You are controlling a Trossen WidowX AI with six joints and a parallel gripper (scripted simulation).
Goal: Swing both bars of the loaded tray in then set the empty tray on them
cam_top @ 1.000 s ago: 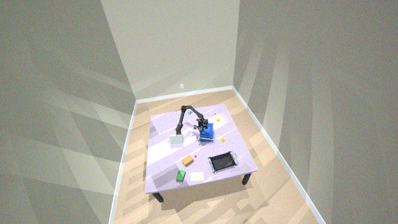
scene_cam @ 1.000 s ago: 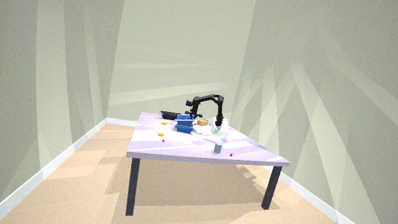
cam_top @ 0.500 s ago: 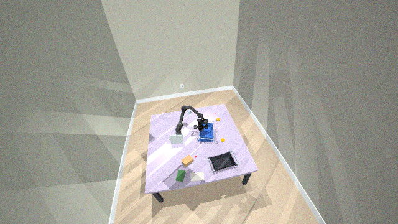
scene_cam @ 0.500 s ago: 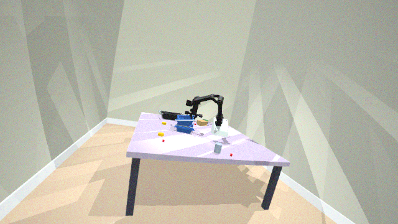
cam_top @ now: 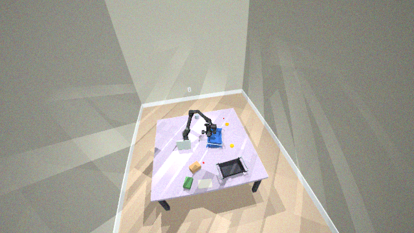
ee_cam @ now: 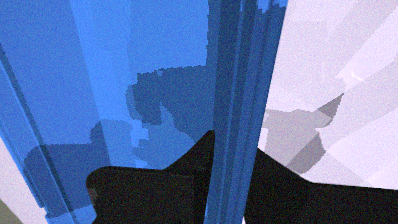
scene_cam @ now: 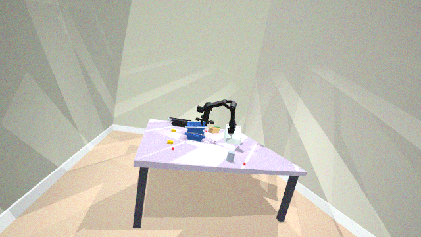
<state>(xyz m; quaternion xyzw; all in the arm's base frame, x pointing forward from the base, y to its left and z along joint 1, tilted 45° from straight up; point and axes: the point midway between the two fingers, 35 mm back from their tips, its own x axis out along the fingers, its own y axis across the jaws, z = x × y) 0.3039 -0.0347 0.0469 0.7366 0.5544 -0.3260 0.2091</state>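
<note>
My gripper (cam_top: 209,134) (scene_cam: 204,124) (ee_cam: 221,136) is shut on one long side wall of the empty blue tray (cam_top: 215,134) (scene_cam: 196,124) (ee_cam: 165,30). I hold that tray nearly level, right over the loaded blue tray (cam_top: 214,146) (scene_cam: 195,137), which stands on the table. A pale bar shows across the near end of the pair in the top and exterior views, and a lower one at the loaded tray's rim in the exterior view. I cannot tell whether the upper tray touches the bars. The blocks are hidden beneath it. The wrist view shows the empty tray's bare blue floor.
A black tray with pale bars (cam_top: 231,168) (scene_cam: 179,122) lies apart. An orange block (cam_top: 195,167) (scene_cam: 214,130), a green block (cam_top: 187,182), a cream flat piece (cam_top: 205,183), yellow discs (cam_top: 231,145) (scene_cam: 170,142) and a grey-blue cylinder (scene_cam: 230,156) are on the table (cam_top: 168,184).
</note>
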